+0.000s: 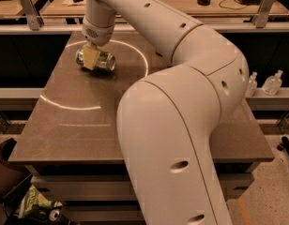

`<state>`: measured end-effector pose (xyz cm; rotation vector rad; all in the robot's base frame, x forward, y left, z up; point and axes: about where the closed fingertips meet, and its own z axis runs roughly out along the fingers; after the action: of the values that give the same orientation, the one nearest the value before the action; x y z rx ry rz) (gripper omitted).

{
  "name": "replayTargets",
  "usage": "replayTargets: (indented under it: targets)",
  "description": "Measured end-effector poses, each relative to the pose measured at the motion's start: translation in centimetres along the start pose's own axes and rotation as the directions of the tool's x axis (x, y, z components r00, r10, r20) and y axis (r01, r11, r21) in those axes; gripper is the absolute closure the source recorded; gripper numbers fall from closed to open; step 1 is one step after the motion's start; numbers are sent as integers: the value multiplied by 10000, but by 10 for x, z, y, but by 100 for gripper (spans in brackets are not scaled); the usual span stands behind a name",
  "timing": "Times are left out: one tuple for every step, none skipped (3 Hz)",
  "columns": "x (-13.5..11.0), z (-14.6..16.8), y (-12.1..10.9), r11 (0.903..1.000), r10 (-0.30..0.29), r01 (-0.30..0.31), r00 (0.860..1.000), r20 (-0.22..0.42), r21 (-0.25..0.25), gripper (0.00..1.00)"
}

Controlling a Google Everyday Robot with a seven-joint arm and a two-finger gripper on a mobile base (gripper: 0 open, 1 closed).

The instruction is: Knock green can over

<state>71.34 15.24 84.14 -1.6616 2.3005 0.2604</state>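
Observation:
The green can (101,60) lies on its side on the brown table (88,125), near the far left part of the top, inside a pale circle mark. My gripper (90,56) hangs down at a slight tilt from the white arm right over the can, its pale fingers (91,58) touching the can's middle. The big white arm covers the middle and right of the view.
A white arc (69,104) is marked on the table top. Two clear bottles (272,82) stand on a ledge at the right. A green bag (36,203) lies on the floor at bottom left. Wooden benches run along the back.

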Motion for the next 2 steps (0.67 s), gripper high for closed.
replayTargets:
  targets:
    - [0,0,0,10000,0,0,10000,0,0,35]
    - [-1,3,0,10000,-7,7,10000,-21,-30,13]
